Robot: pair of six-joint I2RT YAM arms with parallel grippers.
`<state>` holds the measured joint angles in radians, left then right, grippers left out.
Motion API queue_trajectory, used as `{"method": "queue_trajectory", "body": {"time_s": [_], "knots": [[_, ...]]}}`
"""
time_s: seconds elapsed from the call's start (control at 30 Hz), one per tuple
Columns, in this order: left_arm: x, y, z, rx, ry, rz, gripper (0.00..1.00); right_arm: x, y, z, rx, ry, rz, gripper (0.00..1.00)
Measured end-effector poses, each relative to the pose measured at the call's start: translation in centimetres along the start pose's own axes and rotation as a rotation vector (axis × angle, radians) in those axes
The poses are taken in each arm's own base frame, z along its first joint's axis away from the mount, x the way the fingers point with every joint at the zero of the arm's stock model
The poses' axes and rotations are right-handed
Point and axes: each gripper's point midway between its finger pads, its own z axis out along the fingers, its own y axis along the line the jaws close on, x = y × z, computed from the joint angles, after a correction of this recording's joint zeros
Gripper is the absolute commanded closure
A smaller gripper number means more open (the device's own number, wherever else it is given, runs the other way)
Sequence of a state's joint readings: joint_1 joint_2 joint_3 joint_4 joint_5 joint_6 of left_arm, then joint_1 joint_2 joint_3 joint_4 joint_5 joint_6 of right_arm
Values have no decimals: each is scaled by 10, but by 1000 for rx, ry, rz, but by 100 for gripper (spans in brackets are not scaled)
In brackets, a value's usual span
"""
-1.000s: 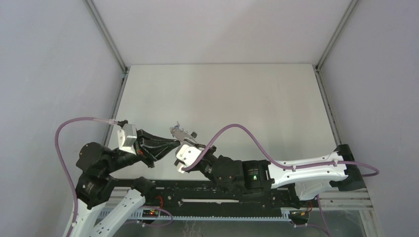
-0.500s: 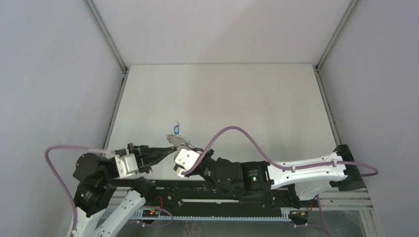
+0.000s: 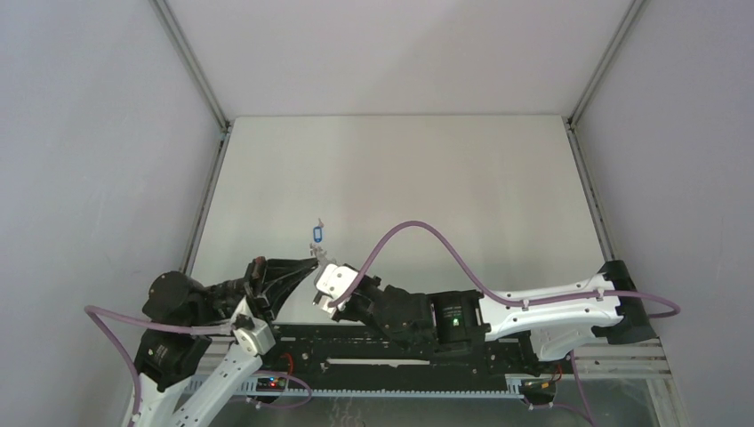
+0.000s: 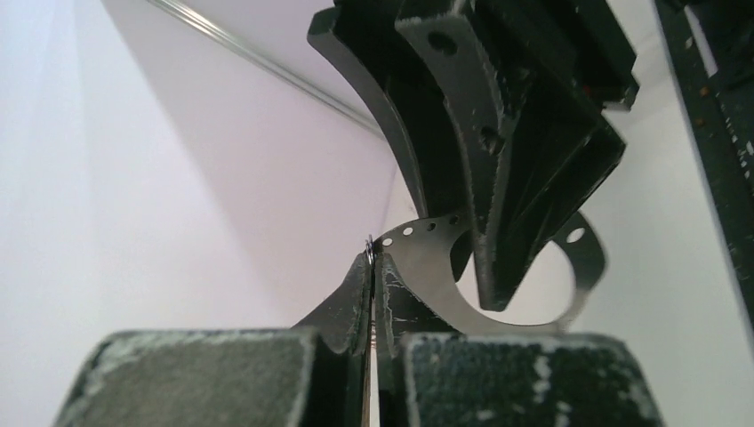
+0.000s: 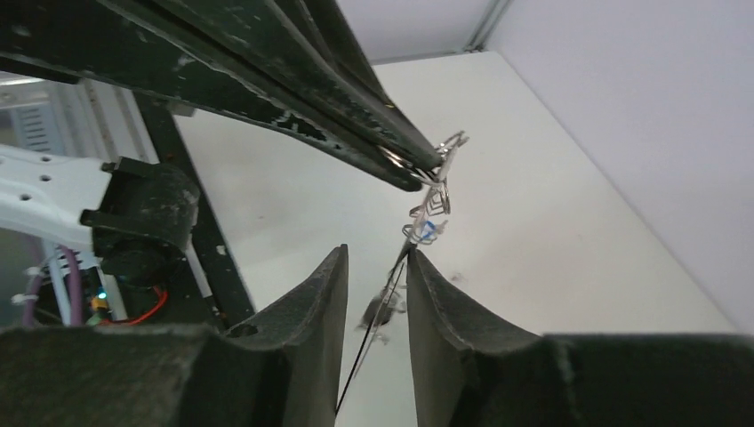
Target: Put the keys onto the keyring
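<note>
Advise holding keyring point(image 5: 442, 173) steady in left gripper point(image 5: 418, 171) (shut tight on its wire) and sending part-open, empty right gripper point(image 5: 377, 258) to blue key point(image 3: 316, 233) at twelve o'clock.

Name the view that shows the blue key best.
Top external: the blue key lies whole and unobstructed on the table. The right wrist view shows it only as a small blue speck behind the keyring wire. The left wrist view does not show it at all.
</note>
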<state>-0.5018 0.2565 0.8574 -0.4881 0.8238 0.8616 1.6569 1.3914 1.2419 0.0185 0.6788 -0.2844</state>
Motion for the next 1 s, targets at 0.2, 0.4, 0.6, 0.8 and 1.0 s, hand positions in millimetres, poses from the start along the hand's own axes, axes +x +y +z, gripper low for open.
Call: {"method": "queue_trajectory", "body": {"time_s": [0.2, 0.4, 0.6, 0.8, 1.0], "knots": [[6, -5, -1, 25, 18, 50, 100, 1, 13, -7, -100, 10, 45, 60], [8, -19, 0, 114, 33, -14, 100, 2, 7, -24, -257, 30, 107, 54], [19, -41, 3, 212, 68, -179, 100, -36, -12, -51, -427, -77, 287, 36], [22, -42, 2, 195, 91, -267, 100, -48, -5, -55, -503, -38, 388, 28], [20, -38, 2, 160, 90, -278, 100, -34, 14, -45, -512, 87, 362, 29]]}}
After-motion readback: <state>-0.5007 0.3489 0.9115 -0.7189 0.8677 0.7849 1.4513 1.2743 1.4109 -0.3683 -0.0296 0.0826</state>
